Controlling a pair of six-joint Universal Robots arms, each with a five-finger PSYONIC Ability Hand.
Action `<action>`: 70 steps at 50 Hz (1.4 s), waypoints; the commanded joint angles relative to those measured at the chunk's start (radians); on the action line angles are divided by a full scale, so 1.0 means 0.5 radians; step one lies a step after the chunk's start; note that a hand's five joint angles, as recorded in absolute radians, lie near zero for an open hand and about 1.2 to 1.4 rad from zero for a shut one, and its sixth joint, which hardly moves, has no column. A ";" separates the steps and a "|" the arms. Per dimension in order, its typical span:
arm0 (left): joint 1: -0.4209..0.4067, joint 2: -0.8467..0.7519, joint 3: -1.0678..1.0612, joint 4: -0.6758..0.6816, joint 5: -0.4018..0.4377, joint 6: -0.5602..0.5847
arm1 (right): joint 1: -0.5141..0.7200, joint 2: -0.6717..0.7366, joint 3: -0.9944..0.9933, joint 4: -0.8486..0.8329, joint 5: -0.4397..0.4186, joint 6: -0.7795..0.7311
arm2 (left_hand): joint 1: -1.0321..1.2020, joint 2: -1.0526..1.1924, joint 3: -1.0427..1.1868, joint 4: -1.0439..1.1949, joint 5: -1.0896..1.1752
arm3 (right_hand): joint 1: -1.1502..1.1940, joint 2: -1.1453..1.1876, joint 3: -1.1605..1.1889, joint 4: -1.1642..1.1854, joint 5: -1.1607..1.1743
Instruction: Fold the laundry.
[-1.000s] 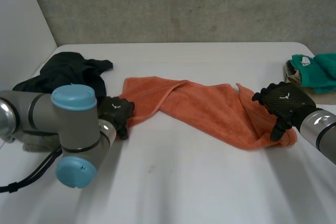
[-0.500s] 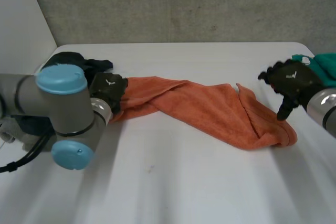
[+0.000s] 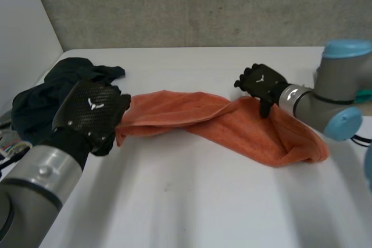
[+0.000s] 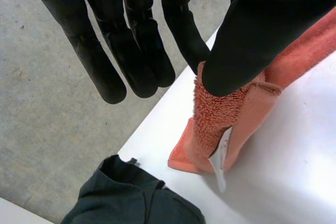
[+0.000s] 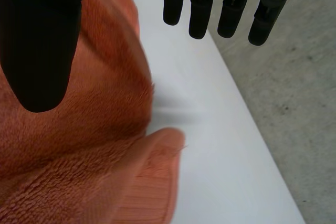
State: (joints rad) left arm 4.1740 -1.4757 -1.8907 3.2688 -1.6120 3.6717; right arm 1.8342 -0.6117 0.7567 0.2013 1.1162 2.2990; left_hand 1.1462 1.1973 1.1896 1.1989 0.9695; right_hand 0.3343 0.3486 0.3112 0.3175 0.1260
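Ok: orange towel [image 3: 232, 123] lies stretched across the table [image 3: 192, 201] middle. Left wrist view shows what the head view hides: left hand [image 4: 252, 19] pinches the labelled towel end between thumb and one finger, other fingers [image 4: 92, 61] straight. Right hand [image 3: 261, 81] hovers over the towel, fingers apart, gripping nothing. Dark garment [image 3: 64, 79] sits at the far-left corner.
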 commanded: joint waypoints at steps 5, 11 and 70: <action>0.144 -0.064 -0.158 0.156 0.018 -0.008 | 0.059 0.217 -0.111 -0.237 0.115 0.065 | 0.500 0.398 0.413 0.395 0.505 | 2.073 2.044 2.119 2.106 2.140; 0.248 -0.221 0.001 0.411 0.052 -0.008 | 0.032 0.147 -0.099 -0.461 0.105 0.359 | 0.500 0.398 0.413 0.395 0.505 | 2.124 2.095 2.170 2.158 2.191; 0.331 -0.672 -0.103 0.789 0.098 -0.121 | -0.579 -1.225 1.475 0.051 0.063 0.547 | 0.500 0.398 0.413 0.395 0.505 | 0.162 0.133 0.208 0.196 0.230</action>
State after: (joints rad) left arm 4.3426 -1.8216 -1.9652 3.6699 -1.5632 3.6133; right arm 1.5971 -1.2241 1.5478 0.1139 1.1929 2.5759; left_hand 1.1462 1.1989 1.1943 1.2029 0.9830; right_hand 0.4256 0.4216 0.4220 0.4064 0.2095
